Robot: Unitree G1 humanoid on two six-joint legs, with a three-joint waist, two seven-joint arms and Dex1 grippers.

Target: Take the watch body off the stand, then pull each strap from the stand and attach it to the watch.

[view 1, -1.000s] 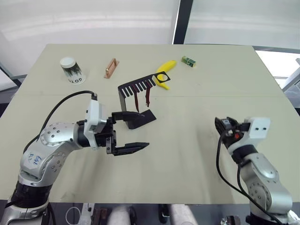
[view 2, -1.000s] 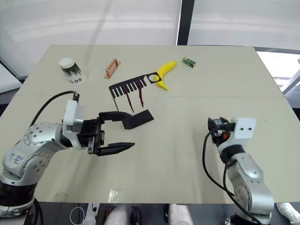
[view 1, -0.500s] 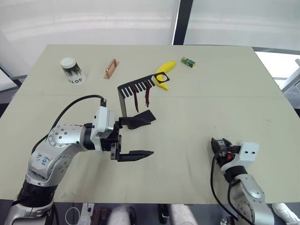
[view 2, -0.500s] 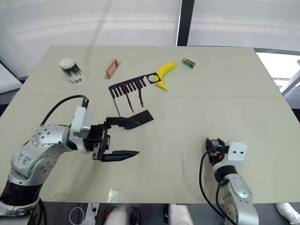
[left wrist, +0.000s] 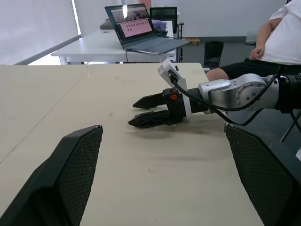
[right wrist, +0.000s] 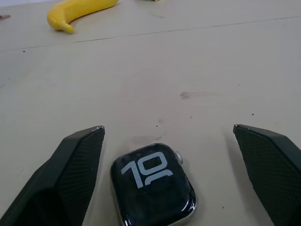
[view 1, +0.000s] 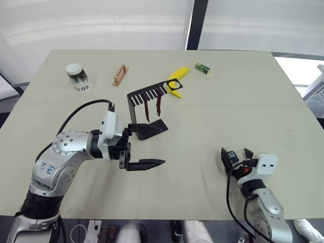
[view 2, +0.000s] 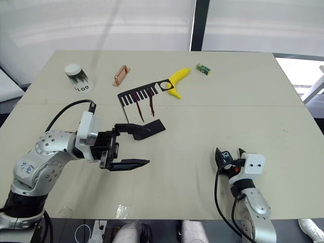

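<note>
Right pincer (right wrist: pixel 169 141) stands released, the watch body (right wrist: pixel 153 183) lying on the table between its fingers.

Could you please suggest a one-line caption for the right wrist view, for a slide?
Watch body lying flat on the table between the open right gripper's fingers, a banana beyond.

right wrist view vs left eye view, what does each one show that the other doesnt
Right wrist view alone: the watch screen readable, showing 10.

Left eye view alone: the stand with two red straps hanging from it, the open left gripper, a paper cup, a copper handle.

Both: the watch body lying flat on the table between the open right gripper's fingers, the banana and the table.
</note>
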